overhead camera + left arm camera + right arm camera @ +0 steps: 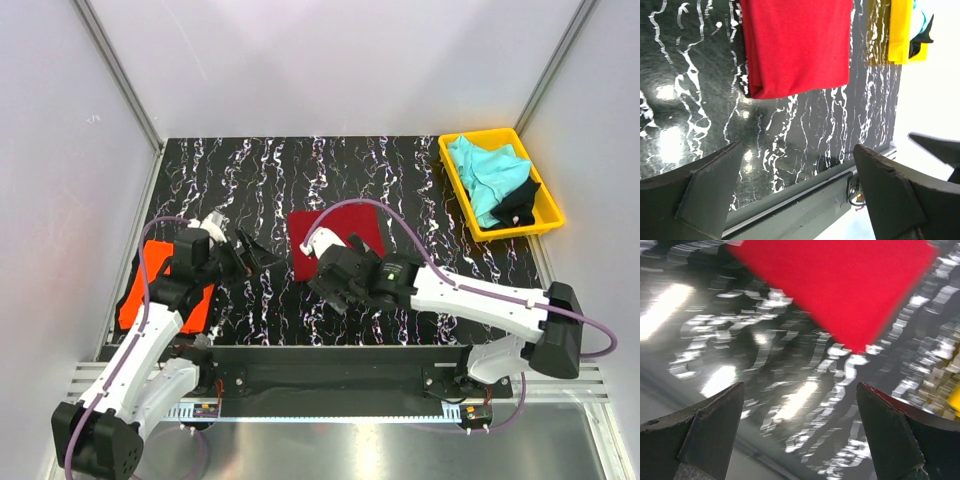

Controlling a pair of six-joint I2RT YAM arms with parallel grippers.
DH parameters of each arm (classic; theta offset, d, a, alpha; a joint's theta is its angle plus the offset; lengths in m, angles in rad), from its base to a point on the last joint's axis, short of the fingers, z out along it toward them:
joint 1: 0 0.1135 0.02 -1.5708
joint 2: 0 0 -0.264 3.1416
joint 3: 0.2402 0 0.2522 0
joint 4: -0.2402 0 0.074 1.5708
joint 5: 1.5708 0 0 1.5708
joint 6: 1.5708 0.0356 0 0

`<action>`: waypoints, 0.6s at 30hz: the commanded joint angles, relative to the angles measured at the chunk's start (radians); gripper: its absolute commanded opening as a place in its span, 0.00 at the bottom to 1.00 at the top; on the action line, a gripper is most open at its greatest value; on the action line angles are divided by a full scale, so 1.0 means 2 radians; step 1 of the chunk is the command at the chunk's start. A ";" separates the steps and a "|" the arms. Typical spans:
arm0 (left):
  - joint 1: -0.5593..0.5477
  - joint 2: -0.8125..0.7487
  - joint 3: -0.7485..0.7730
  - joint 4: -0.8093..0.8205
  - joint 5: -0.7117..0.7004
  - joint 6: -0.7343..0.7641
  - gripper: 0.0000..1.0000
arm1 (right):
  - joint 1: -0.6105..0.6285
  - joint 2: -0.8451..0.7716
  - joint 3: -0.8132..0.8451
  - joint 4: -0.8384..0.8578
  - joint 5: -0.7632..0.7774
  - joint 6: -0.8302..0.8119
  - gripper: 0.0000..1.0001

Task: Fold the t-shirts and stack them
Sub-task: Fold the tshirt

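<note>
Tray [520,230] holds turquoise t-shirt [485,175] and black t-shirt [518,203].

Place: robot lab test cell
Walls: plain white panels [300,60] on grey aluminium posts [120,75]
Bench: black white-veined marbled tabletop [400,180]

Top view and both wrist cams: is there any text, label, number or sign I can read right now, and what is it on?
No text can be read in any view.
Red shirt: plain, no print or label showing.
Orange shirt: plain.
Tray: no marking visible.
Small parts on the rail: any marking is too small to read.
</note>
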State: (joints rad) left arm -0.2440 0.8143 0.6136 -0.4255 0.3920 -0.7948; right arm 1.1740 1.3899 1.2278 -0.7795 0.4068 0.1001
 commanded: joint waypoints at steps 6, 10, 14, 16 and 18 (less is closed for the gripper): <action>0.017 -0.003 -0.009 0.009 -0.047 -0.016 0.99 | 0.020 0.055 -0.055 0.051 0.109 -0.072 1.00; 0.019 0.018 0.008 0.010 -0.066 -0.011 0.99 | 0.056 0.030 -0.114 0.127 0.110 -0.166 1.00; 0.022 0.064 0.054 -0.009 -0.050 0.005 0.99 | 0.062 0.016 -0.150 0.209 0.110 -0.216 0.90; 0.022 0.084 0.075 -0.043 -0.056 0.021 0.99 | 0.065 0.021 -0.170 0.241 0.121 -0.224 0.84; 0.025 0.115 0.103 -0.078 -0.066 0.037 0.98 | 0.066 0.036 -0.184 0.288 0.124 -0.248 0.81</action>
State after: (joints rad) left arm -0.2043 0.9947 0.7200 -0.5022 0.2962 -0.7853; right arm 1.2968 1.4597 0.8890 -0.4023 0.6056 -0.2977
